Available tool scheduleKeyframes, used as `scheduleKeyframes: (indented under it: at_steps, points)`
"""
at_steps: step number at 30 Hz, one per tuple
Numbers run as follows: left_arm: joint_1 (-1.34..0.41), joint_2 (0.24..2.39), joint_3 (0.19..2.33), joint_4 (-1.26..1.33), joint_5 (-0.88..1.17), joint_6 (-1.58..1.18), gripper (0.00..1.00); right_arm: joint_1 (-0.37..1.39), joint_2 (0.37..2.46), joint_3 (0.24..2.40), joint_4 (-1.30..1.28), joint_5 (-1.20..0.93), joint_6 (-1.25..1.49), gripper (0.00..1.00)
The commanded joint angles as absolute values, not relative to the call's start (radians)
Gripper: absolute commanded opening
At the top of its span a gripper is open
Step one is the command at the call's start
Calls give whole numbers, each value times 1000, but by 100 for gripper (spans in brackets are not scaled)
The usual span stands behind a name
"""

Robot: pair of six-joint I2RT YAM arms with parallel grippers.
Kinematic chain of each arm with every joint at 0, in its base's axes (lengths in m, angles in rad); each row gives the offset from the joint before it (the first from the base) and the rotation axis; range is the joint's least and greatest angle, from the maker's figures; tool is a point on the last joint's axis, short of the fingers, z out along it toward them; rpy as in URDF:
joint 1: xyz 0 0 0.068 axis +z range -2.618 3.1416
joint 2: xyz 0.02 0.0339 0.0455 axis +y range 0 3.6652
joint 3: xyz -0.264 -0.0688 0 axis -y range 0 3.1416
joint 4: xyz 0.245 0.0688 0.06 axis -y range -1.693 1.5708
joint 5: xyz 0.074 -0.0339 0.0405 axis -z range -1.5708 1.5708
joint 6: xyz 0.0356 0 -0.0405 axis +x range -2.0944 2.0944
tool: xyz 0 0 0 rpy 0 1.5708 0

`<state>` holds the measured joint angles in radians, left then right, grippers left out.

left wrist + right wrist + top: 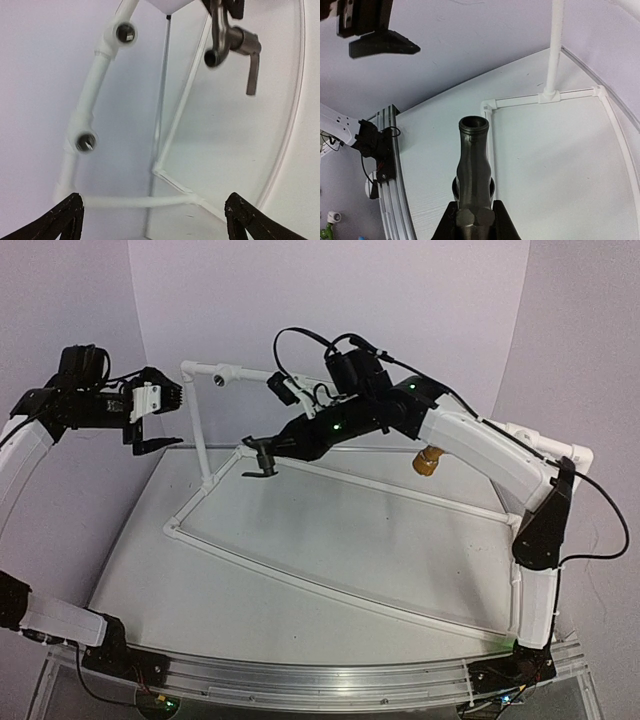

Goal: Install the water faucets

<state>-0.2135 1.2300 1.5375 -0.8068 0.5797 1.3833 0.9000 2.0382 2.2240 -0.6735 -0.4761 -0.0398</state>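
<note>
My right gripper [272,448] [474,222] is shut on the shiny dark grey water faucet [262,456] [474,160]. It holds the faucet above the table with the spout mouth pointing away from the wrist. The same faucet [232,42], with its lever handle, hangs at the top right of the left wrist view. My left gripper [163,418] [160,220] stands open and empty, left of the white pipe stand. The brass-yellow faucet [428,461] is at the back right, partly hidden behind my right arm. Two round metal sockets [126,32] [86,142] sit on the stand's raised pipe [222,374].
A white pipe frame [330,585] runs flat across the table, with an upright post [201,430] at its back left corner. The aluminium rail [300,685] lies along the near edge. Purple walls close in at the back and sides.
</note>
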Motion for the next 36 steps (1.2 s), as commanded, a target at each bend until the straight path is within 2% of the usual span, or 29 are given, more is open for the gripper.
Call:
scheduleKeyframes:
  at_steps: [1,6,11,17,27,36]
  points:
    - [-90,1315,1543,-1038,721,922,97,879,1850,2133,-563,-456,-170,0]
    - [-5,1389,1348,-1150,745,909,98,878,1778,2035,-557,-423,-226,0]
    - [16,1371,1096,-960,595,966,100,869,1729,1979,-557,-383,-246,0]
    - [16,1449,960,-795,465,1033,100,868,1717,1965,-559,-368,-255,0]
    - [-39,1618,827,-449,276,1011,96,869,1721,1960,-561,-313,-263,0]
    - [-118,1870,947,-339,234,874,89,825,1730,1966,-563,-286,-273,0]
